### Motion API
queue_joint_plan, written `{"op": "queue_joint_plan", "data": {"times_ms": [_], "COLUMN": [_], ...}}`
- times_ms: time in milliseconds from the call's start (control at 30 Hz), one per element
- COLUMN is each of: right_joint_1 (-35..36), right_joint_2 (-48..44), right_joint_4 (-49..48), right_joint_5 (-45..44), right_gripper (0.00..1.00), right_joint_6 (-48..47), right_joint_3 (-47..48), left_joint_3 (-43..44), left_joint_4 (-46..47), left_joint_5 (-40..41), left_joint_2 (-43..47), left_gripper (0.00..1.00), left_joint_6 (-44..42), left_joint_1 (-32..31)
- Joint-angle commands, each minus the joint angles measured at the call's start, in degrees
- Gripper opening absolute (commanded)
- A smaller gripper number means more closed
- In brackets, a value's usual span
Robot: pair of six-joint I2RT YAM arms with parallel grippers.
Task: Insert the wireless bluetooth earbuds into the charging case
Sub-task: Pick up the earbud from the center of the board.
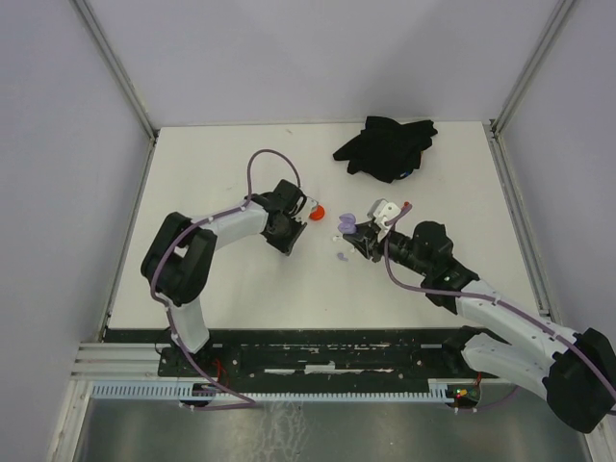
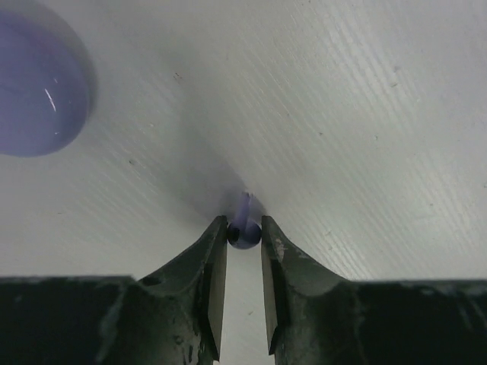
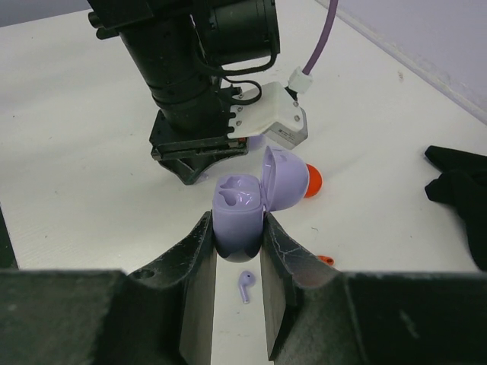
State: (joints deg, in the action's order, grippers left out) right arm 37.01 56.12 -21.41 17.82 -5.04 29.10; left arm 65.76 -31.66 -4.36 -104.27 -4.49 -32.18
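Note:
My left gripper [image 2: 244,226] is shut on a tiny lavender earbud [image 2: 244,237], pinched at the fingertips just above the white table. In the top view this gripper [image 1: 286,246] points down at the table left of the case. My right gripper [image 3: 237,222] is shut on the lavender charging case [image 3: 237,199]. The case's lid [image 3: 285,179] is open and both sockets are empty. The case also shows in the top view [image 1: 348,225]. A second lavender earbud [image 3: 245,287] lies on the table under the case and shows in the top view [image 1: 341,256].
A red disc [image 1: 318,210] lies between the two grippers. A small red earbud [image 3: 325,260] lies to the right of my right fingers. A lavender disc [image 2: 36,84] lies near my left gripper. A black cloth [image 1: 385,146] lies at the back.

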Motion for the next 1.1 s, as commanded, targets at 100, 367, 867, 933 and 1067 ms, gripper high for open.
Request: {"op": "queue_joint_plan", "data": {"times_ms": [100,367,867,933,1067], "right_joint_1": [0.1,0.2,0.1,0.2,0.1], "right_joint_2": [-2.5,-3.2,-5.3,-5.8,-6.7], "right_joint_4": [-0.8,-0.6,0.0,0.2,1.1], "right_joint_5": [-1.5,-1.2,-0.9,-1.0,-1.3], "right_gripper": [0.02,0.02,0.02,0.02,0.02], "right_joint_6": [-0.4,-0.4,1.3,1.5,1.5], "right_joint_3": [-0.4,-0.5,-0.8,-0.9,-0.8], "left_joint_3": [3.5,2.6,-0.4,-0.4,0.0], "left_joint_4": [-3.3,-5.8,-4.1,-3.5,-3.3], "left_joint_5": [6.6,11.6,22.3,21.5,17.3], "left_joint_2": [-4.5,-2.1,2.6,3.7,6.9], "left_gripper": [0.41,0.57,0.59,0.6,0.61], "left_joint_6": [-3.1,-0.2,7.9,9.5,10.9], "left_joint_1": [-1.9,-2.2,1.7,3.3,3.4]}}
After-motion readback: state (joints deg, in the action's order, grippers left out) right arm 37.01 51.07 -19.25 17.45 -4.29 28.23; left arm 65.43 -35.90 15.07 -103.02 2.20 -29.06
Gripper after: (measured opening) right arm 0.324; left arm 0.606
